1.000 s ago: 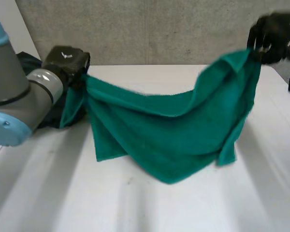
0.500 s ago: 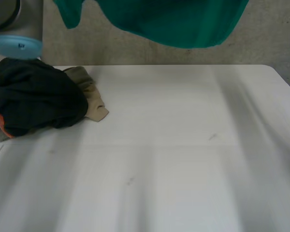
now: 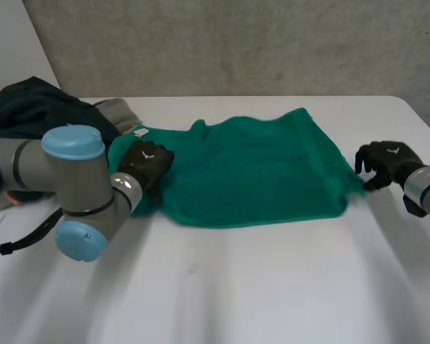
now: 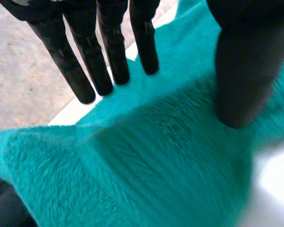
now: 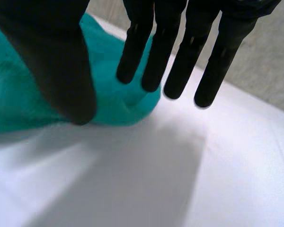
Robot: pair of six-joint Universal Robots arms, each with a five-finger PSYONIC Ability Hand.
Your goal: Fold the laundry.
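White table (image 3: 272,287) in front of a grey concrete wall (image 3: 236,43). Across the middle of the frame, a teal towel (image 3: 251,172), laid out mostly flat, a little rumpled along its left edge.

At the upper left, a heap of dark clothes (image 3: 36,107) with a tan cloth (image 3: 122,111) just beside it, close to the towel's left end.

Left of centre, the left hand (image 3: 147,162) over the towel's left edge, at the end of the grey left arm (image 3: 72,179) with its light-blue caps. In the left wrist view, fingers (image 4: 109,52) straight and set apart from the thumb, pinching nothing, teal pile under the palm.

At the right edge of the frame, the right hand (image 3: 384,161) at the towel's right end. In the right wrist view, fingers (image 5: 180,61) straight and spread, thumb held away, the towel's edge beneath thumb and nearest fingers, not clamped; bare table under the rest.
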